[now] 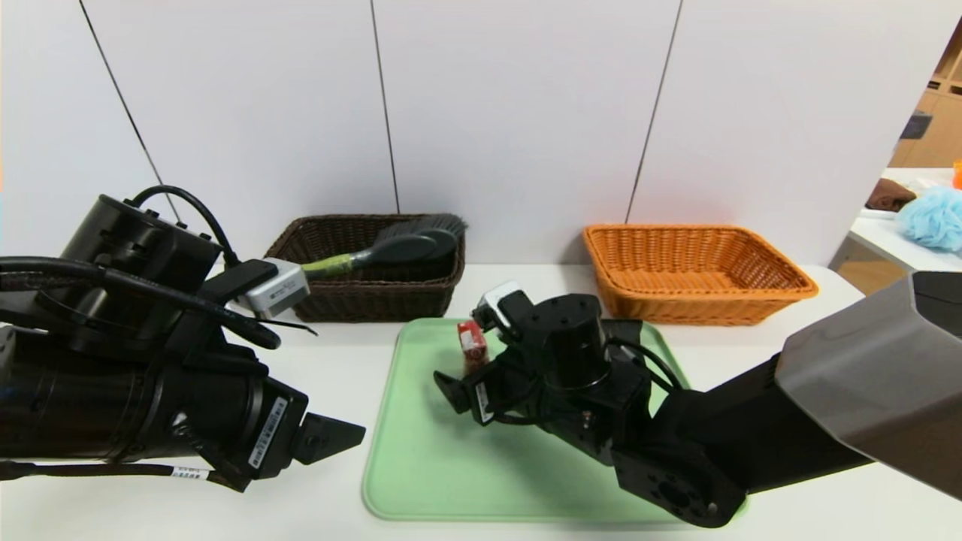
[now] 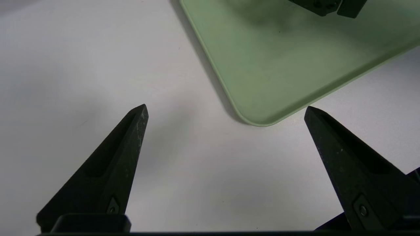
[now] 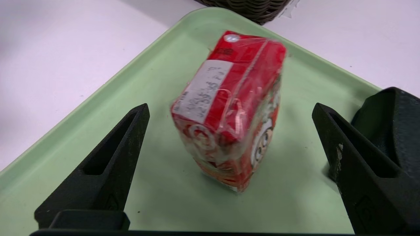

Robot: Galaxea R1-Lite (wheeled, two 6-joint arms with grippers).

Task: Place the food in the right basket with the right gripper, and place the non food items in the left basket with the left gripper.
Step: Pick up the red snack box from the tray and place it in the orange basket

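The food, a small red carton (image 3: 229,108), stands on the green tray (image 1: 428,458), toward its far side (image 1: 472,340). My right gripper (image 3: 229,107) is open, one finger on each side of the carton, touching nothing. A black pouch (image 3: 393,111) lies on the tray beside one finger, and the arm partly hides it (image 1: 622,328). The brush (image 1: 398,248) rests in the dark brown left basket (image 1: 361,300). The orange right basket (image 1: 699,300) holds nothing. My left gripper (image 2: 225,108) hangs open over bare table near the tray's front left corner (image 1: 331,439).
Both baskets stand against the white wall panels (image 1: 511,113) at the back of the white table (image 1: 331,361). A second table (image 1: 894,240) at the far right carries a blue puff (image 1: 932,218) and a brown cloth (image 1: 890,195).
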